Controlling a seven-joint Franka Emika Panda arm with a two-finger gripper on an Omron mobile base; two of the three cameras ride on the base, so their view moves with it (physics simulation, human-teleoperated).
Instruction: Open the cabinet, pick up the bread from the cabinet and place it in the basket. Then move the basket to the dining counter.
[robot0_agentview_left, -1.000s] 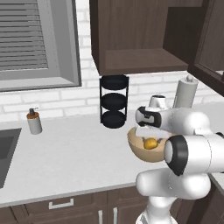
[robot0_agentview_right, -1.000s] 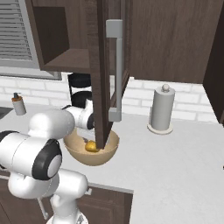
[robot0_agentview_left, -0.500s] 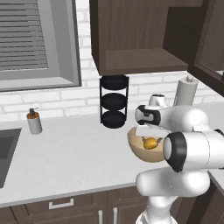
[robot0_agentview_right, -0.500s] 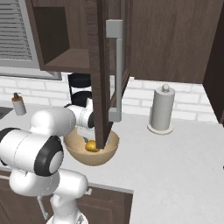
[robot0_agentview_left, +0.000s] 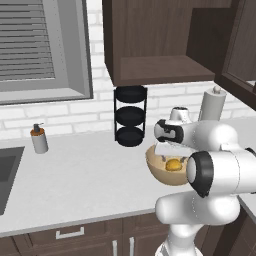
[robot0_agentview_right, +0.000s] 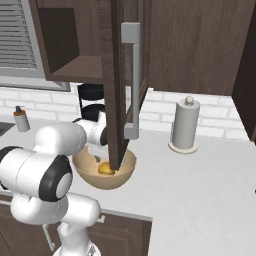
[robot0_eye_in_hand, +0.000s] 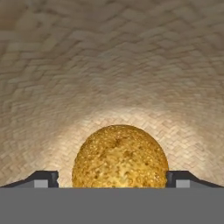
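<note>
The cabinet (robot0_agentview_right: 117, 75) door stands open, so that part looks done. The bread (robot0_agentview_left: 173, 164) is still above the bottom of the basket (robot0_agentview_left: 159, 172), so that part is not quite done. The basket rests on the grey counter (robot0_agentview_left: 85, 185), near its front edge and toward its right end, in front of the black rack (robot0_agentview_left: 130, 116) that stands by the back wall.

The claw (robot0_eye_in_hand: 112, 178) hangs low inside the basket, right over the bread. Its two tips are spread wide, one on each side of the bread. The tips do not seem to squeeze it. I think the claw is letting the bread go, at the end of the "put it in the basket" step.

Next, the claw needs to lift straight up out of the basket without bumping the bread. The open cabinet door hangs just above the basket in the right base view, so the arm must take care not to hit it. Then the claw has to grab the basket by its rim and carry it to the dining counter. The basket is big and round, so it may tip if it is held on one side only
</note>
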